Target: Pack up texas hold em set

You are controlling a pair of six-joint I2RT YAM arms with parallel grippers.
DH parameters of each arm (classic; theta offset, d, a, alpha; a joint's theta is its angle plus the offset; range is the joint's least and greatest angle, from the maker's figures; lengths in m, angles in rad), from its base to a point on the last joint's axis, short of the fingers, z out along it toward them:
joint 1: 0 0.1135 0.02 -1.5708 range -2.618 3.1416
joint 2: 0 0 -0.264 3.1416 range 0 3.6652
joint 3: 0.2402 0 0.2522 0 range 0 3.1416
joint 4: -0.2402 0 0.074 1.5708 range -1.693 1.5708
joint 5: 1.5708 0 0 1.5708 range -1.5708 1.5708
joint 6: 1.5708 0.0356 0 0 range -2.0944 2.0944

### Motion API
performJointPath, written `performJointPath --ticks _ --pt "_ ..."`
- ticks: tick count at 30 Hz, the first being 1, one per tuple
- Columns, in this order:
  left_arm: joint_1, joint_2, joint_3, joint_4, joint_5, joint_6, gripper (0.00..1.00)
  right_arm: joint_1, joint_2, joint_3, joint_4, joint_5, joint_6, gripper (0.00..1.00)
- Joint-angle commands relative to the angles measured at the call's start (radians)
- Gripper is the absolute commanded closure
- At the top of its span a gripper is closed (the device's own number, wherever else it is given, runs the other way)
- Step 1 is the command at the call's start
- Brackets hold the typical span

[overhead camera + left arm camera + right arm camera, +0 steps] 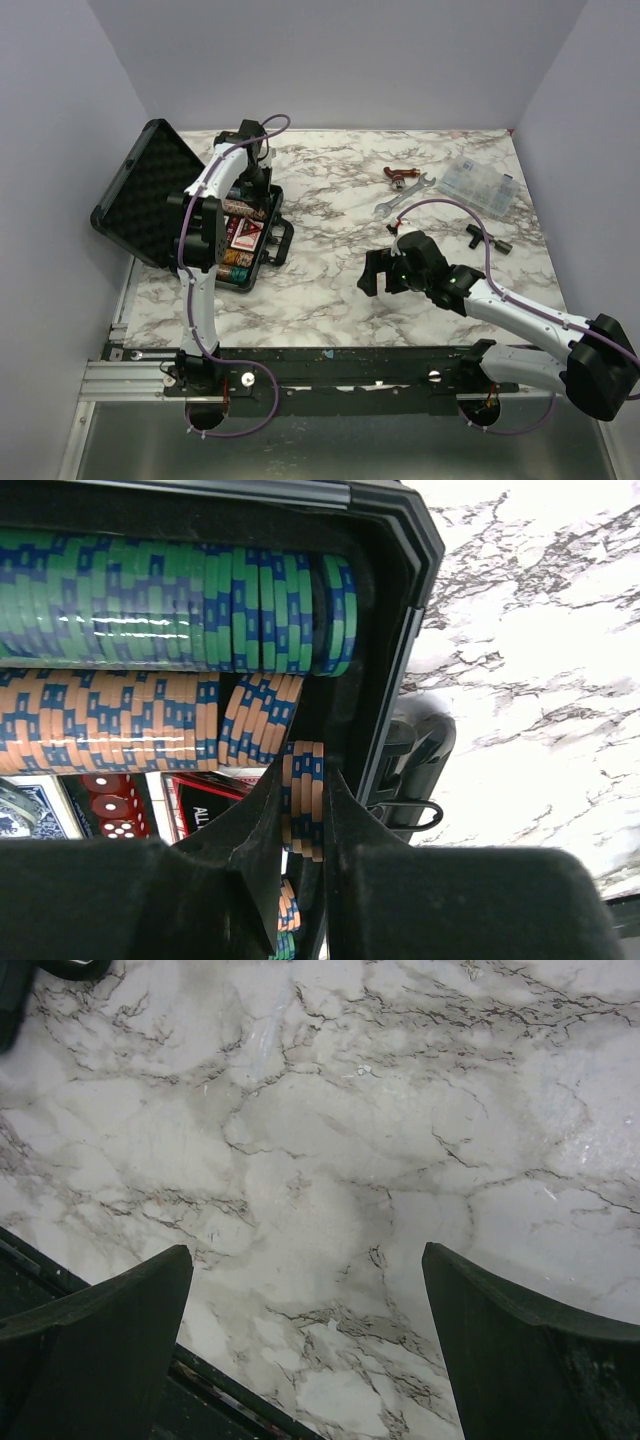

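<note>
Since the top view comes first: the left gripper [258,190] is down inside the open briefcase [150,195], right over the chip rows [243,212]. From up there I can't tell what its jaws are doing. The foam-lined lid leans back off to that gripper's left. The right gripper [376,272] hangs low over bare marble table [320,300], well apart from the case, jaws spread. Beyond it, further from the arm bases, lie a silver wrench [404,197], a reddish-brown bit [402,176] and a clear compartment box [481,184], none of them touching it.

Left wrist cam is the good one. The fingers [255,850] are nearly closed and pinch a small stack of orange-and-blue chips [303,800] edge-on between the tips, just inside the case's end wall [385,650]. Right ahead of the tips sits the orange row [120,720], its last few chips leaning over, and past that the green row [170,605]. Off to one side of the fingers are red dice [112,805], a blue card deck [20,815] and a red-and-black box [205,805]. Outside the wall there's marble and the case's handle [420,750].

Right wrist cam: both fingers [100,1340] are wide apart with nothing between them, only marble under the gap. A dark rail [30,1280] runs just beside one finger.
</note>
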Motion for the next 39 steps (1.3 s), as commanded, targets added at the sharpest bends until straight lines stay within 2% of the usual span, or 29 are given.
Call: performJointPath --ticks 1,4,10,14,21,29,39 --pt "0.007 0.022 0.039 -0.009 -0.044 -0.001 1.00 -0.006 -0.013 -0.010 0.019 -0.008 -0.008 0.00" --pt "0.010 0.024 0.040 0.000 -0.081 -0.003 0.99 -0.006 -0.013 -0.010 0.018 -0.010 -0.010 0.00" --pt "0.008 0.038 0.062 -0.016 -0.070 0.020 0.95 -0.006 -0.009 -0.009 0.020 -0.010 -0.010 0.00" --pt "0.007 0.045 0.080 -0.020 -0.071 0.018 0.84 -0.006 -0.007 -0.009 0.022 -0.009 -0.011 0.00" --pt "0.007 0.075 0.137 -0.039 -0.101 0.031 0.81 -0.007 -0.001 -0.007 0.024 -0.010 -0.011 0.00" --pt "0.003 0.067 0.121 -0.037 -0.091 0.040 0.69 -0.005 -0.007 -0.011 0.023 -0.009 -0.010 0.00" --pt "0.004 0.054 0.102 -0.027 -0.108 0.034 0.66 -0.005 -0.013 -0.011 0.021 -0.009 -0.012 0.00"
